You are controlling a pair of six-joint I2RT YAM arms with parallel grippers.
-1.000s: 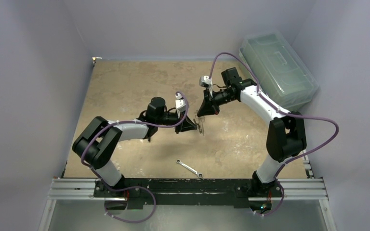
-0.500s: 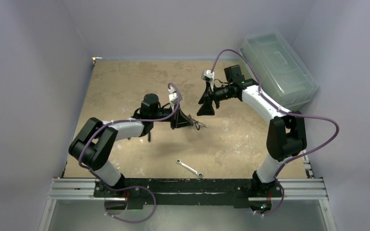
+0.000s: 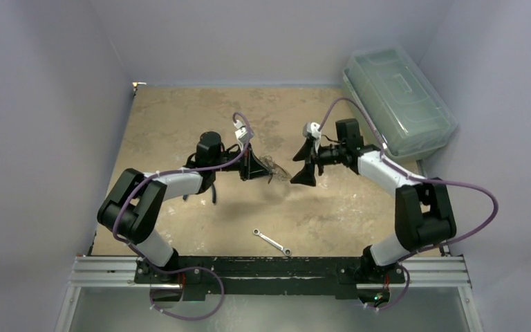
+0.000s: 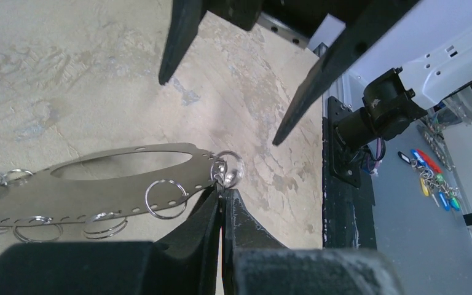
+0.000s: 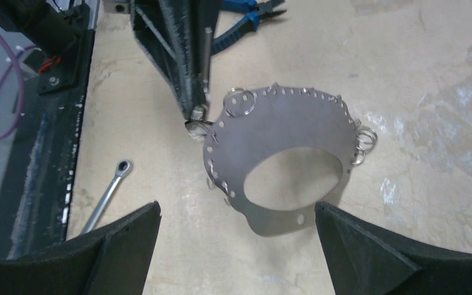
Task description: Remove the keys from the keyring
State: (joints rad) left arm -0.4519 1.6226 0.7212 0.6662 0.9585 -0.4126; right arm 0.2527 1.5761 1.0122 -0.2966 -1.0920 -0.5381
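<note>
The keyring (image 5: 283,123) is a flat oval metal plate with a large hole, held in the air above the table. Small empty silvery rings hang along its rim. My left gripper (image 4: 222,195) is shut on the small silvery cluster (image 4: 228,173) at the plate's end, and the plate (image 4: 86,190) hangs from that pinch. From the right wrist, the left gripper (image 5: 195,114) comes in at the plate's left edge. My right gripper (image 5: 236,209) is wide open, holds nothing, and stands just clear of the plate. From above, the plate (image 3: 271,167) sits between the left gripper (image 3: 266,173) and the right gripper (image 3: 297,162).
A slim silver wrench (image 3: 272,242) lies on the table near the front edge. Blue-handled pliers (image 5: 246,18) lie on the table under the left arm. A clear lidded bin (image 3: 397,100) stands at the back right.
My right gripper has opened, let go of the plate and drawn back to the right. The left gripper has carried the plate a little left and further back.
</note>
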